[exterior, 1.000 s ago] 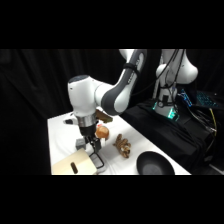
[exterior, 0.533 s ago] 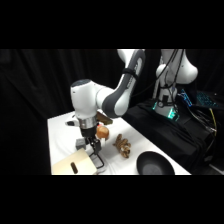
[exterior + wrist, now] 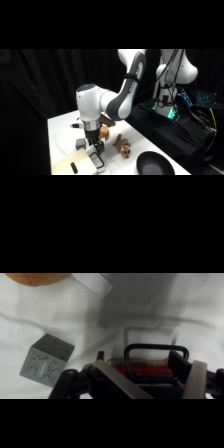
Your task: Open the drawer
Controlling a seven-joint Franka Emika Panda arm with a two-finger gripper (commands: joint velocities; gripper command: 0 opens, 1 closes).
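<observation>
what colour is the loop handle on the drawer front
Black. The wire loop handle stands out against the drawer's reddish edge, clearest in the wrist view.

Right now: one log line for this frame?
phase: at handle | gripper: open, fingers straddling black loop handle | drawer: front edge of table | grey cube: beside it, untouched

We could read no text, label, brand or number in either view. The small grey cube (image 3: 46, 359) near the table's (image 3: 150, 299) edge carried pale markings on one face, but they were too blurred to make out.
</observation>
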